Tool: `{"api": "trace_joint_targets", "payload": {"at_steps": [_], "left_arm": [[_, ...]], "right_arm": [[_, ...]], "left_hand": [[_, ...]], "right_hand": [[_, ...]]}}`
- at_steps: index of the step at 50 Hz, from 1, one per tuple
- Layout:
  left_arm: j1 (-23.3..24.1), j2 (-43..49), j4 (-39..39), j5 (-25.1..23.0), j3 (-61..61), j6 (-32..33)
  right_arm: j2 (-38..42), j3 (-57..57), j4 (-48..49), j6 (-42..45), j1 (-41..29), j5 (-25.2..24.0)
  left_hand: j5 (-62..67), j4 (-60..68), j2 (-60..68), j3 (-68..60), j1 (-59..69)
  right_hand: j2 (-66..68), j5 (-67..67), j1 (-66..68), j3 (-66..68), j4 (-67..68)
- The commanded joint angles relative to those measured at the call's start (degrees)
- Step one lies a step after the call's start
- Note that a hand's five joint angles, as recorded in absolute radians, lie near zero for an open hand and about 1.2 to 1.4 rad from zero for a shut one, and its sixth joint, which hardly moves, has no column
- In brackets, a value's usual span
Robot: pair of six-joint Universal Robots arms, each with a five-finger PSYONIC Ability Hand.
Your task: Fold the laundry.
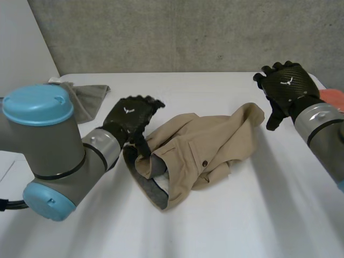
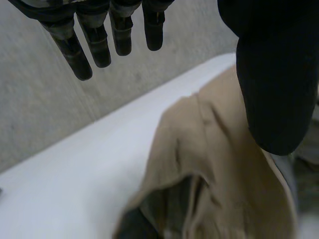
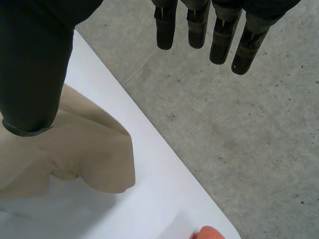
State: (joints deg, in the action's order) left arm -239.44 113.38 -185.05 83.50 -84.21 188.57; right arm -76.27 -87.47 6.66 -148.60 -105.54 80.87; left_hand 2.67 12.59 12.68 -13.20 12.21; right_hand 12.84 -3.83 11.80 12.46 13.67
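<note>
Left hand [image 1: 131,119] open at tan garment [image 1: 207,142] — right hand [image 1: 285,86] open.

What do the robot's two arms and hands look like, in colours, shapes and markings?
The left arm is a thick grey tube with round light-blue caps at its joint; the right arm is grey too. The left hand and the right hand are black, each with a small white mark on its back and a silvery wrist ring behind it.
</note>
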Motion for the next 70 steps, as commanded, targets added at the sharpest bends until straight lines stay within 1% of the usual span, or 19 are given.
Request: {"api": "trace_joint_targets", "payload": {"at_steps": [1, 9, 13, 17, 21, 28, 36, 37, 38, 39, 43, 45, 46, 47, 49, 50, 58, 64, 70], "left_arm": [[0.12, 3.34, 1.62, -0.53, -0.25, 0.30], [0.20, 7.91, 0.83, -0.53, 0.98, 0.04], [1.08, 9.14, 0.57, -1.23, 1.86, -0.22], [2.13, 9.14, -0.22, -2.29, 2.03, -0.92], [2.31, 8.18, -1.89, -2.02, 1.33, -1.45], [1.79, 4.49, -1.72, -1.94, -0.86, -1.98], [1.96, -1.22, -1.72, -1.76, -4.55, -2.07], [1.96, -2.10, -1.72, -1.76, -4.82, -2.16], [2.05, -2.98, -1.72, -1.59, -5.00, -2.16], [1.96, -3.77, -1.72, -1.41, -5.17, -2.16], [1.96, -8.34, -1.81, -0.97, -5.35, -3.03], [2.14, -9.40, -1.90, -1.06, -5.35, -3.65], [2.22, -9.75, -1.81, -1.14, -5.35, -3.91], [2.40, -10.37, -1.72, -1.14, -5.35, -4.18], [2.49, -10.90, -1.63, -0.97, -5.35, -4.01], [2.49, -11.16, -1.63, -0.88, -5.44, -3.92], [1.88, -12.22, -2.16, -0.70, -8.68, -3.74], [-0.06, -12.04, -2.07, -0.79, -9.22, -3.92], [-0.32, -11.78, -2.16, -0.88, -9.57, -4.09]], "right_arm": [[-1.60, 1.51, -10.25, 2.78, -0.02, -1.50], [-1.52, -1.21, -10.79, 3.41, -0.55, -2.48], [-1.08, -2.44, -9.56, 3.49, -0.72, -2.30], [0.15, -2.97, -8.42, 2.97, -0.72, -2.04], [2.17, -3.59, -7.10, 1.48, -1.07, -2.21], [6.47, -3.33, -0.60, -9.33, -2.04, -2.39], [16.76, 2.82, -0.24, -10.22, -3.36, -1.95], [17.37, 3.70, -0.41, -10.13, -3.71, -1.95], [17.90, 4.49, -0.42, -9.96, -3.97, -2.21], [18.86, 6.24, -0.59, -9.43, -4.50, -2.30], [19.84, 9.58, -1.12, -7.94, -5.12, -2.21], [19.75, 10.82, -1.21, -7.41, -5.73, -1.86], [19.49, 11.70, -1.29, -7.14, -6.17, -1.95], [19.23, 11.97, -1.29, -7.05, -6.17, -1.95], [18.79, 12.58, -1.21, -6.97, -6.17, -1.69], [17.92, 12.76, -0.77, -6.97, -6.00, -1.42], [14.65, 15.13, 0.46, -2.58, -3.81, -2.48], [25.96, 27.05, 8.62, 8.13, 1.21, -1.69], [36.53, 40.61, 8.73, 10.79, 2.09, -0.98]], "left_hand": [[0.74, 0.82, 0.73, -0.21, 1.20], [7.29, 7.37, 7.28, -6.76, 7.75], [16.19, 16.27, 16.18, -15.66, 16.65], [43.05, 43.13, 43.04, -42.52, 43.51], [61.75, 61.82, 61.74, -61.22, 62.20], [64.83, 64.91, 64.82, -64.30, 65.29], [67.33, 67.41, 67.32, -66.80, 67.79], [67.33, 67.41, 67.32, -66.80, 67.79], [67.33, 67.41, 67.32, -66.80, 67.79], [67.33, 67.41, 67.32, -66.80, 67.79], [67.02, 67.10, 67.01, -66.49, 67.48], [62.51, 62.59, 62.50, -61.98, 62.97], [55.65, 55.73, 55.64, -55.12, 56.11], [30.77, 30.85, 30.76, -30.24, 31.23], [7.24, 7.32, 7.23, -6.71, 7.70], [1.97, 2.05, 1.97, -1.44, 2.43], [1.75, 1.83, 1.74, -1.22, 2.21], [1.75, 1.83, 1.74, -1.22, 2.21], [1.58, 1.66, 1.58, -1.05, 2.04]], "right_hand": [[-2.84, 3.83, -1.80, -2.46, -3.67], [-2.84, 3.83, -1.80, -2.46, -3.67], [-2.84, 3.83, -1.80, -2.46, -3.67], [-2.84, 3.83, -1.80, -2.46, -3.67], [-2.84, 3.83, -1.80, -2.46, -3.67], [-2.84, 3.83, -1.80, -2.46, -3.67], [-2.84, 3.83, -1.80, -2.46, -3.67], [-2.47, 3.47, -1.44, -2.09, -3.30], [6.07, -5.08, 7.11, 6.46, 5.24], [24.31, -23.32, 25.35, 24.69, 23.48], [67.05, -66.06, 68.09, 67.44, 66.22], [67.16, -66.17, 68.20, 67.54, 66.33], [67.16, -66.17, 68.20, 67.54, 66.33], [67.16, -66.17, 68.20, 67.54, 66.33], [67.16, -66.17, 68.20, 67.54, 66.33], [67.16, -66.17, 68.20, 67.54, 66.33], [67.16, -66.17, 68.20, 67.54, 66.33], [67.16, -66.17, 68.20, 67.54, 66.33], [67.16, -66.17, 68.20, 67.54, 66.33]]}}
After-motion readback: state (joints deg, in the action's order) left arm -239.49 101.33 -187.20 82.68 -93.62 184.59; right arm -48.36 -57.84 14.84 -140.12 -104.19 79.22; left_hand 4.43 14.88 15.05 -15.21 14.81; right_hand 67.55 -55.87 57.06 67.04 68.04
